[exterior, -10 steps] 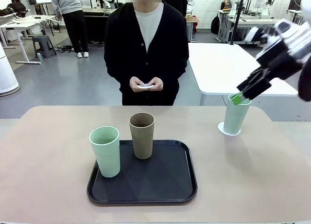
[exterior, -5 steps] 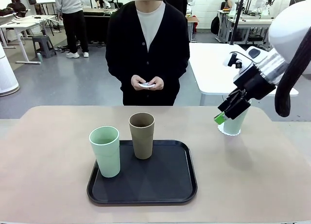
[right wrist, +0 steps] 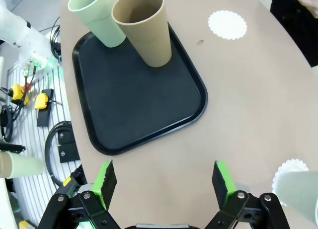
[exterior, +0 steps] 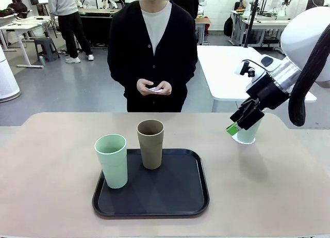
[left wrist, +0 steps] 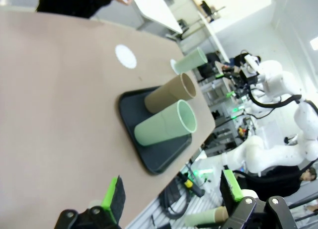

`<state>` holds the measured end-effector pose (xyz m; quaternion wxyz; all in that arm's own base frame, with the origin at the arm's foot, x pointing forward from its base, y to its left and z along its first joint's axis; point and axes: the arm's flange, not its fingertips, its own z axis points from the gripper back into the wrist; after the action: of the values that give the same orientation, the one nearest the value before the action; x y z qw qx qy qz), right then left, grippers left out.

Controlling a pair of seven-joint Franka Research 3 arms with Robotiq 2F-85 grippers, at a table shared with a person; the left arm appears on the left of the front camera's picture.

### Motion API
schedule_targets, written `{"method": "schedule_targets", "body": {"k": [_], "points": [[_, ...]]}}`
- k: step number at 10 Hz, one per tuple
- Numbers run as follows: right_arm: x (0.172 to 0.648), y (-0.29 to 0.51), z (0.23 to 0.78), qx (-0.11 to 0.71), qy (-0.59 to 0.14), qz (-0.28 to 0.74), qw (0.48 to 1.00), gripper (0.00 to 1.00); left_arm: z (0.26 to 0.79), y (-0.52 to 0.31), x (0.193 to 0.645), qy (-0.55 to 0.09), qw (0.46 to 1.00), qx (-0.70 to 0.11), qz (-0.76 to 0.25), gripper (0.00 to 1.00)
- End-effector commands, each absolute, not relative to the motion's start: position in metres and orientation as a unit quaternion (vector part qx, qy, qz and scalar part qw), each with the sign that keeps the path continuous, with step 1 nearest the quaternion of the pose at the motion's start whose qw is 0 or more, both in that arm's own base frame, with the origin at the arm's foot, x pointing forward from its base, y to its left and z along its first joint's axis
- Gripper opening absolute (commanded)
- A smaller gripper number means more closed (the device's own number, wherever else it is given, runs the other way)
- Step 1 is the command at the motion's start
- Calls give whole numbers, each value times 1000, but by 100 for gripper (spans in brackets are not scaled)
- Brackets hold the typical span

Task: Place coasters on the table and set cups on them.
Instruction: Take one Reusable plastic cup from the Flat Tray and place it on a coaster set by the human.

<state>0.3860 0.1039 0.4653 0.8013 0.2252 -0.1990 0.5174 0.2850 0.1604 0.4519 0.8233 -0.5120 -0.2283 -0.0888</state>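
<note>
Right pincer [exterior: 236, 127], spread and empty, beside the mint cup [exterior: 249, 133] seated on its coaster [exterior: 236, 139] on the surface [exterior: 62, 145]; brown cup [exterior: 150, 143] and second mint cup [exterior: 112, 160] wait on the tray [exterior: 175, 196], a bare coaster [right wrist: 227, 24] ready for one.

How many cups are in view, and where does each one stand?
3. One green cup and the brown cup stand on the black tray. The other green cup stands on a coaster toward the robot's right, partly behind the right gripper. No others are on the table.
</note>
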Motion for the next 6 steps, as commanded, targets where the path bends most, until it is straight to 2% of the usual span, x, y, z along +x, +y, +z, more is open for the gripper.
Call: {"method": "schedule_targets", "body": {"k": [1, 3, 4, 5, 6], "points": [[385, 104, 466, 223, -198, 516, 803, 100, 452, 161, 284, -233, 821, -514, -93, 100], [386, 104, 466, 225, -200, 518, 801, 100, 452, 161, 284, -233, 821, -514, -93, 100], [387, 102, 462, 237, -279, 593, 717, 100, 452, 161, 284, -233, 821, -514, -93, 100], [394, 110, 447, 252, -355, 611, 661, 100, 452, 161, 284, -233, 821, -514, -93, 100], [400, 122, 427, 260, -407, 611, 627, 100, 452, 161, 284, -233, 821, -514, -93, 100]]}}
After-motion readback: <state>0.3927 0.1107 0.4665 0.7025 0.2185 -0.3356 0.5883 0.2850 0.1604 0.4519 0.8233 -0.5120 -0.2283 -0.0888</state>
